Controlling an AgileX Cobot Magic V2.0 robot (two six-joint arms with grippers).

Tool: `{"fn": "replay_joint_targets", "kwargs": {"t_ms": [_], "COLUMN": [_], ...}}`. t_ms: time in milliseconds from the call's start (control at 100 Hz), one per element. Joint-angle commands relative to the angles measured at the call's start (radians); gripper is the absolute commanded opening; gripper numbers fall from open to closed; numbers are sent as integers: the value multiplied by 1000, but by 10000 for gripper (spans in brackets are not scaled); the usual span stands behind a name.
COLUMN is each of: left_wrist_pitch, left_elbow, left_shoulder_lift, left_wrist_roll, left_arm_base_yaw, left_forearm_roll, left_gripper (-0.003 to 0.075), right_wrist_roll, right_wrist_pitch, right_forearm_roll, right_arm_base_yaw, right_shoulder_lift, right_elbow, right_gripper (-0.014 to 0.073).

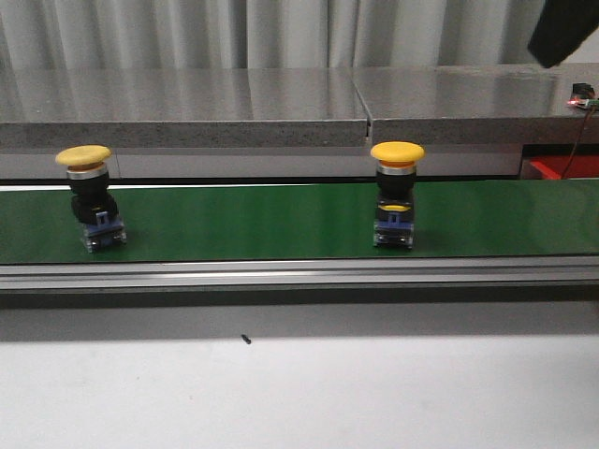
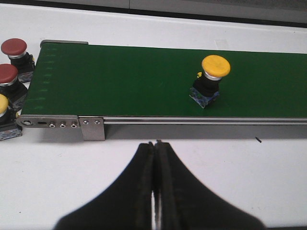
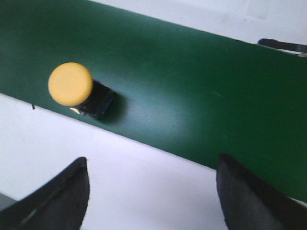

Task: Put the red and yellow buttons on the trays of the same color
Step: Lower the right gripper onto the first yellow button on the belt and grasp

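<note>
Now two yellow buttons upright on belt (image 1: 281,224): left one (image 1: 89,196), right one (image 1: 396,192). Right gripper (image 3: 153,191) wide, empty, above right button, nearer arm. Left gripper (image 2: 156,191) closed, empty, short of belt.

Two upright yellow buttons (image 1: 85,195) (image 1: 396,192), well apart on the green belt (image 1: 253,223).

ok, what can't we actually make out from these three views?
- Glossy red-orange tray: front view, only a sliver shows, cut by the frame edge and grey ledge.
- Yellow tray: in no view.
- Third push button, yellow-capped, off the green belt's end: left wrist view, cropped by the frame.
- Small black speck on the white table: too small to identify.
</note>
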Motion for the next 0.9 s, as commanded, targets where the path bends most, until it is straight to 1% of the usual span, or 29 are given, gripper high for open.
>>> {"fn": "replay_joint_targets", "kwargs": {"t_ms": [0, 110, 230, 370, 550, 600, 620, 670, 720, 790, 830, 890], "left_wrist_pitch": [-61, -61, -61, -61, -61, -61, -61, -61, -61, -61, -61, -61], "left_elbow": [-24, -24, -24, -24, -24, -24, -24, -24, -24, -24, -24, -24], "left_shoulder_lift": [8, 8, 8, 8, 8, 8, 8, 8, 8, 8, 8, 8], "left_wrist_roll": [-4, -4, -4, -4, -4, -4, -4, -4, -4, -4, -4, -4], "left_arm_base_yaw": [-7, -7, -7, -7, -7, -7, -7, -7, -7, -7, -7, -7], "left_forearm_roll": [-13, -13, -13, -13, -13, -13, -13, -13, -13, -13, -13, -13], "left_gripper": [-20, -20, -20, -20, -20, -20, -20, -20, -20, -20, -20, -20], "right_wrist_roll": [-16, -21, -21, -21, -21, -22, -22, -22, -22, -22, -22, -22], "right_wrist_pitch": [7, 47, 59, 63, 18, 18, 18, 16, 12, 7, 5, 5], "right_forearm_roll": [15, 15, 15, 18, 18, 15, 14, 12, 12, 12, 12, 12], "right_arm_base_yaw": [32, 77, 106, 108, 105, 105, 105, 105, 105, 105, 105, 105], "right_shoulder_lift": [43, 132, 216, 297, 360, 369, 373, 375, 376, 376, 376, 375], "right_elbow": [-82, -139, -189, -225, -226, -226, -226, -226, -226, -226, -226, -226], "right_gripper": [561, 561, 561, 561, 558, 526, 500, 423, 325, 231, 216, 217]}}
